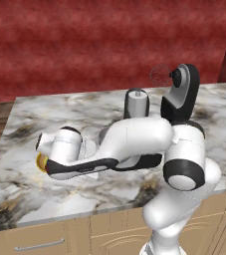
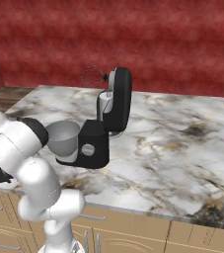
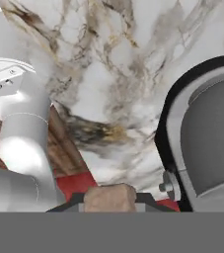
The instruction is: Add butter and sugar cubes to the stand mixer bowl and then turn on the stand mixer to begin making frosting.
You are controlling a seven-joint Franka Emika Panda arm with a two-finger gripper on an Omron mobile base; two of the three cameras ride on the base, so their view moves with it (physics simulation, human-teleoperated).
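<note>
A: What was the largest thing out there?

B: The marble desk (image 2: 182, 148), pale with grey and brown veins, over tan cabinet fronts and before a dark red wall. On it stood the stand mixer (image 2: 106, 123), black with a silver-grey column, its hinged head tipped up and back so that the wire whisk (image 2: 90, 75) hung in the air toward the wall. A round grey knob (image 2: 88, 149) showed on the side of its base.

A: And the stand mixer bowl?

B: The stand mixer bowl (image 2: 63, 137) sat on the mixer's base, grey metal and deep, just beside the arm's elbow in the right base view. In the hand view its rim and dark collar (image 3: 207, 133) took up the right side.

A: Where was the pincer?

B: The arm reached out to the left over the desk in the left base view, and the pincer (image 3: 110, 200) lay low at the bottom of the hand view. A yellow edge of the plate (image 1: 41, 162) peeped out behind the hand.

A: Did it have anything?

B: Yes. The jaws stood narrowly apart, closed on a sugar cube, a small tan-brown lump held between the tips, above the desk and short of the bowl.
</note>
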